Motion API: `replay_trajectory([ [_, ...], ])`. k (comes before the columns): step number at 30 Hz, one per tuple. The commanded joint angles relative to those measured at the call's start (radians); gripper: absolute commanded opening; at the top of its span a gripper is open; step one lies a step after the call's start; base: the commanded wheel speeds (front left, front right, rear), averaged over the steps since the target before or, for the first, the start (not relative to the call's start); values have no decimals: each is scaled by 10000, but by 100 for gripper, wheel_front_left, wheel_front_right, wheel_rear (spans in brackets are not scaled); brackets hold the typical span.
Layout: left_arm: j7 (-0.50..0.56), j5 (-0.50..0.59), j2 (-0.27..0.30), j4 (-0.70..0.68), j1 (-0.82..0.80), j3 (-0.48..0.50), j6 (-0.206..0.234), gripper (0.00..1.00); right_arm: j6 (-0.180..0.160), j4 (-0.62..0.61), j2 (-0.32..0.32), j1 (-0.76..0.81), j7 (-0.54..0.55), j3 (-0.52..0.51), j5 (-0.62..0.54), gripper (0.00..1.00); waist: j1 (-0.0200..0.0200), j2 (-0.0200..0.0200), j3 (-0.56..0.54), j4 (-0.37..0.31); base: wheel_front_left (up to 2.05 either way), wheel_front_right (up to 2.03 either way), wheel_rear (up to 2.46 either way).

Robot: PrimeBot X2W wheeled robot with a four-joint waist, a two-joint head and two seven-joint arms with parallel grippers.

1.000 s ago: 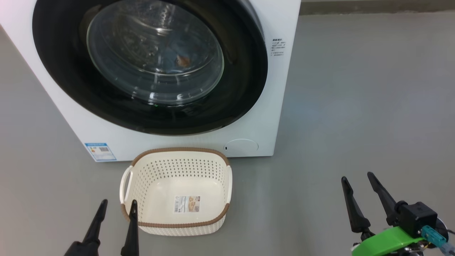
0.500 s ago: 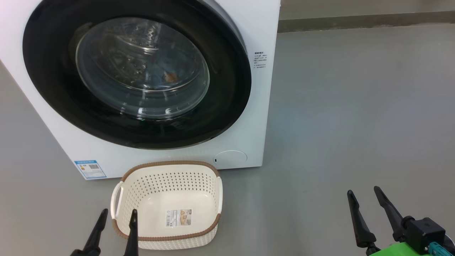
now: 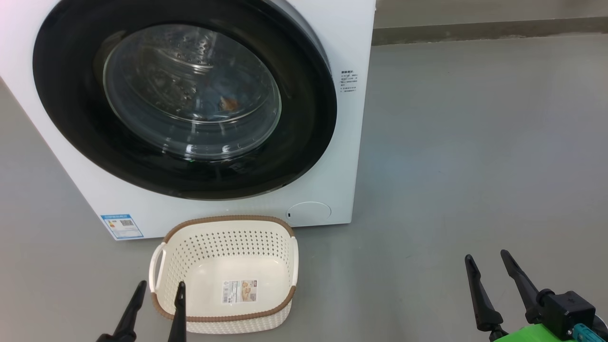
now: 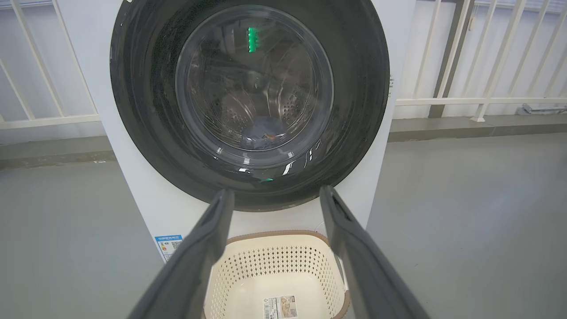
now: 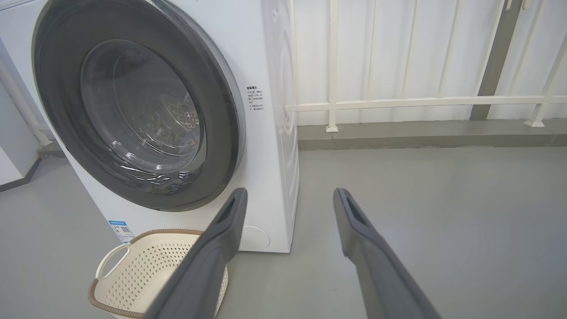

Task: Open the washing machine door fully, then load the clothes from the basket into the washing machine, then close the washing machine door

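Door (image 3: 190, 90) shut with clothes (image 3: 228, 102) inside and basket (image 3: 223, 220) empty, hence left gripper (image 3: 161, 283) and right gripper (image 3: 487, 254) rest apart, unladen, work seemingly finished.

Soft, even light is filling everything, barely casting shadows. White glints and a green reflection (image 4: 252, 39) are bouncing off the washing machine door (image 4: 254, 88). Wrist views are bowing the railing (image 5: 398, 103) and blurring the near fingers (image 4: 199, 252).

My head camera is looking down on the washing machine (image 3: 342, 180) and the basket (image 3: 223, 237) from close by. Both wrist cameras are facing forward from lower down, sharing the door (image 4: 248, 102) and basket.
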Motion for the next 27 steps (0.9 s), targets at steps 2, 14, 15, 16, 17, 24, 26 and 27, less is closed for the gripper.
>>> replay_trajectory([
  [2, -89, -64, 161, -189, -254, 284, 20, 100, 14, -289, -44, -146, -6, 230, -131, 100, 0, -1, -2, 3, 0, 0, 0],
  [14, 0, -88, 82, 8, -1, -93, 17, 0, 0, 9, 33, 0, 1, -7, 1, 0, 0, -1, -26, -18, 0, 0, 0],
  [15, 11, -92, 67, 68, 0, -97, 16, 0, 0, 83, 38, -1, -3, -7, 17, 0, 0, -1, -27, -20, 0, 0, 0],
  [16, 41, -99, 28, 190, 18, -112, 16, 0, 0, 234, 44, 4, 1, -6, 31, 0, 0, -1, -26, -20, 0, 0, 0],
  [17, 60, -108, -21, 316, 55, -131, 16, 0, 0, 377, 57, 10, 4, -5, 42, 0, 0, -1, -26, -20, 0, 0, 0],
  [24, 250, -804, -81, 483, 13, -24, -20, 0, 1, 607, 66, -72, 151, -33, 744, 0, 22, -1, -25, -40, 0, 0, 0],
  [26, 308, -1037, -83, 488, -9, 12, -32, 0, 1, 631, 65, -95, 198, -40, 976, 0, 17, -1, -22, -47, 0, 0, 0],
  [27, 335, -1152, -84, 495, -23, 30, -38, 0, 1, 646, 64, -110, 221, -43, 1092, 0, 10, -1, -12, -51, 0, 0, 0],
])
